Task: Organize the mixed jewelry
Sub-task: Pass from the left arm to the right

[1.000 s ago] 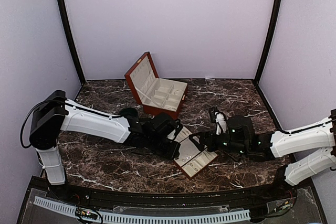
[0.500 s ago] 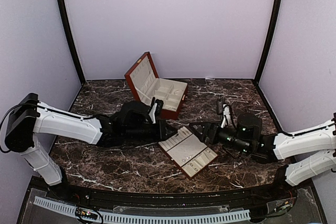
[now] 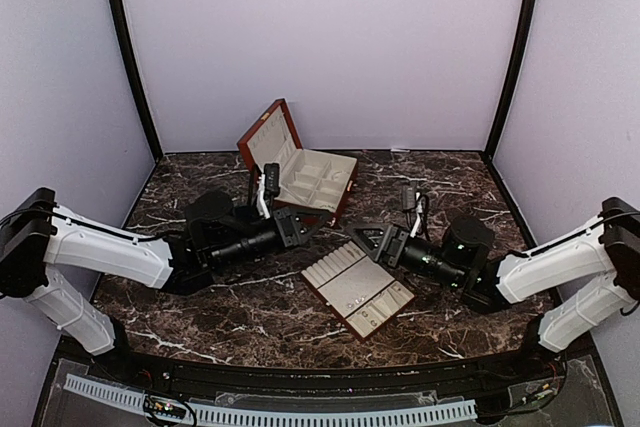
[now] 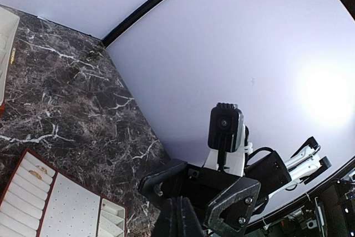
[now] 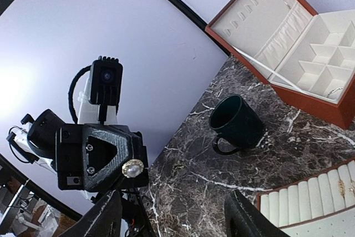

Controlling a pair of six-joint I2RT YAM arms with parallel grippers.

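Pearl-white and gilt, the stud (image 5: 132, 168) looks tiny, likely light and slick. Our left gripper (image 4: 176, 210) pinches it shut; the right gripper (image 5: 175, 199) gapes. We'd take its round head — gently.

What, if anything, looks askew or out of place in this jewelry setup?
The slotted tray lies at a slant, apart from the open box and not squared with it. In the right wrist view a round pale stud sits at the tip of the shut left gripper, apparently pinched there in mid-air.
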